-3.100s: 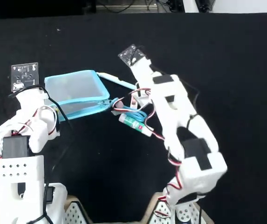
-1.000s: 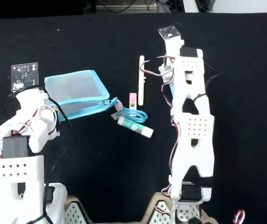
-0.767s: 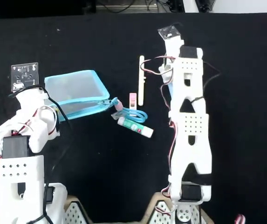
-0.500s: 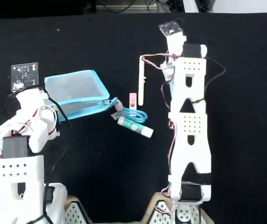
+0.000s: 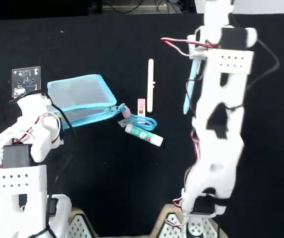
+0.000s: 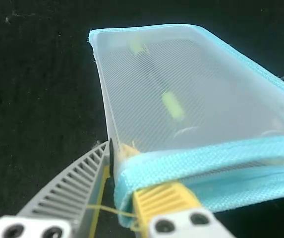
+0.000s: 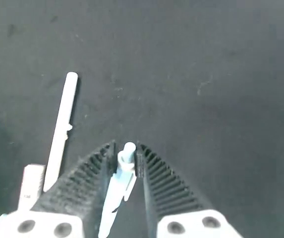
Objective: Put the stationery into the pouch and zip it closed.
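While pinching the blue pen (image 5: 188, 94) by its top end in the closed right fingers (image 7: 89, 171), holds it slanting well off upright, raised off the table (image 5: 260, 148).
Leaves the pouch (image 5: 80, 94) well off to the left, one corner clamped tight in the left fingers (image 6: 77, 191), zip edge toward the middle. Calls, likely, for a leftward carry and a tilt of the pen's length toward that edge. Must cross a white pen (image 5: 150, 85), a pink piece (image 5: 141, 106) and a glue stick (image 5: 144, 134) lying between.
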Tool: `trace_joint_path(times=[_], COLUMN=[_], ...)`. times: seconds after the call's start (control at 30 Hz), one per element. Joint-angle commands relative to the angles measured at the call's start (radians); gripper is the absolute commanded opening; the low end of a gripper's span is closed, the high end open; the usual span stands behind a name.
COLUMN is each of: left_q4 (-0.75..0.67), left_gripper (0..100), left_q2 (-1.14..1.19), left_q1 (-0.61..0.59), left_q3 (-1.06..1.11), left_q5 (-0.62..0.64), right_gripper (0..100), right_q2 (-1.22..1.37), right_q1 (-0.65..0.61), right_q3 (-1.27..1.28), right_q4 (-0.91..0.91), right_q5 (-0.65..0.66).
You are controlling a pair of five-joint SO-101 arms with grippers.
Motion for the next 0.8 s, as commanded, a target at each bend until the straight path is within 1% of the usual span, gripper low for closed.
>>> trace_joint_path(times=[0.0,0.1,0.2,0.33,0.63,0.77], left_q4=[0.0,0.0,0.0,0.0,0.0,0.0], left_gripper=[3,3,3,3,3,3], left_q2=[-0.011,-0.011,-0.011,-0.011,-0.011,-0.011], left_q1=[0.008,0.008,0.008,0.008,0.008,0.008], left_q3=[-0.018,-0.018,-0.018,-0.018,-0.018,-0.018], left_q5=[0.011,0.011,0.011,0.011,0.011,0.011], right_gripper=[1.0,1.0,1.0,1.0,1.0,1.1], right_q2=[-0.348,-0.576,-0.791,-1.018,-1.336,-1.461], right_q1=[-0.017,-0.074,-0.17,-0.296,-0.537,-0.658], right_q3=[0.214,0.383,0.527,0.696,1.017,1.193], right_q4=[0.034,0.032,0.014,-0.087,-0.304,-0.486], right_q5=[-0.025,-0.028,-0.029,-0.071,-0.115,-0.161])
